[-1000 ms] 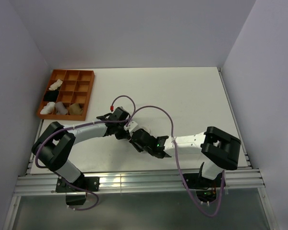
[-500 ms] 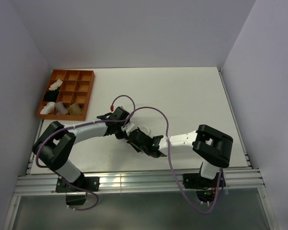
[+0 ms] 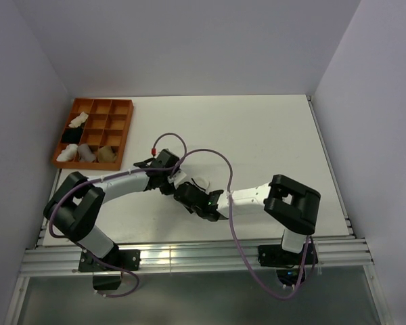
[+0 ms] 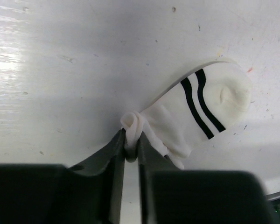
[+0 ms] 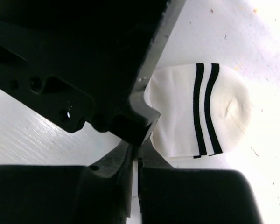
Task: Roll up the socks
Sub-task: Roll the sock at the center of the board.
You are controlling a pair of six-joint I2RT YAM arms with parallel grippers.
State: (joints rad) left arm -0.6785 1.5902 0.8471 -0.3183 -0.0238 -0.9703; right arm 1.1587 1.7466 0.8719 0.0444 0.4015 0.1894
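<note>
My left gripper has its jaws closed tight on the bunched cuff of the short white striped sock. The sock lies flat on the white table, near its middle. My right gripper sits just beside the sock with its jaws almost together; I cannot tell whether they pinch any fabric.

White arms, black joints, looping purple cables.

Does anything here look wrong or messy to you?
Only mildly: the striped sock lies flat, but its open end is scrunched into a lump pinched in the left gripper. Nothing looks spilled or torn.
</note>
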